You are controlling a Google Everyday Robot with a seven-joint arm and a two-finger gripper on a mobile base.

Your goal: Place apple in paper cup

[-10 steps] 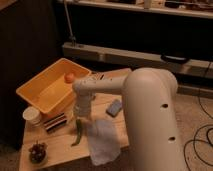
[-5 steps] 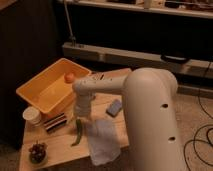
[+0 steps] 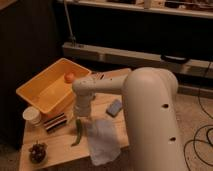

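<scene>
The apple [image 3: 69,77] is a small orange-red fruit lying inside the yellow bin [image 3: 35,95], by its far rim. The paper cup [image 3: 33,115] is short and white and stands upright at the table's left edge, just in front of the bin. My gripper [image 3: 79,116] points down at the end of the white arm, over the table between the bin and a white cloth. It is to the right of the cup and nearer the camera than the apple. It holds nothing that I can see.
A green pod [image 3: 78,133] lies just under the gripper. A white cloth [image 3: 102,141], a blue sponge [image 3: 114,107], a dark striped packet [image 3: 54,122] and a bunch of grapes [image 3: 37,151] lie on the small wooden table [image 3: 62,149]. A dark shelf unit stands behind.
</scene>
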